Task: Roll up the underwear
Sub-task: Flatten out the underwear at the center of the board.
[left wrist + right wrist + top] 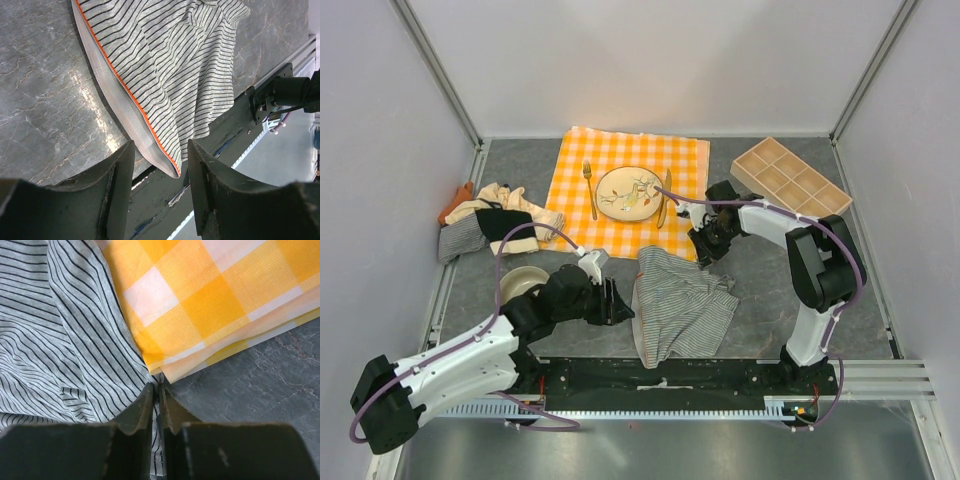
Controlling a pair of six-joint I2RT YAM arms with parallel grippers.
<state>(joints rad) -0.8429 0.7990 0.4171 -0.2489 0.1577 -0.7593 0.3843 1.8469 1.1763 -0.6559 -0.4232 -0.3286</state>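
Striped underwear [685, 300]: one piece, spread flat at the centre of the worktop [765, 300], between the two arms.
Waistband [125, 110]: grey with an orange edge line. It runs along the garment's left side.
Underwear pile [495, 222]: at the worktop's left edge, well apart from the spread piece. One orange, one black with a cream band and one striped piece can be counted, plus cream cloth. The exact number of cream pieces cannot be told.
Left end effector [160, 155]: open. The fingers [117, 190] stand apart, with nothing between them.
Right end effector [158, 390]: closed, pinching the garment's far right edge where it meets the tablecloth [620, 160].
Edges: the near hem reaches the black base rail [720, 375]. The far edge overlaps the tablecloth's near border.
Open room: bare worktop lies to the right of the garment.
Other items: one plate [630, 193], one fork [588, 185] and one knife [666, 200] on the tablecloth. One compartment tray [790, 178] sits at the rear right, and one bowl [523, 282] at the left.
Hidden: the left arm covers part of the bowl. In the top view its fingertips are visible.
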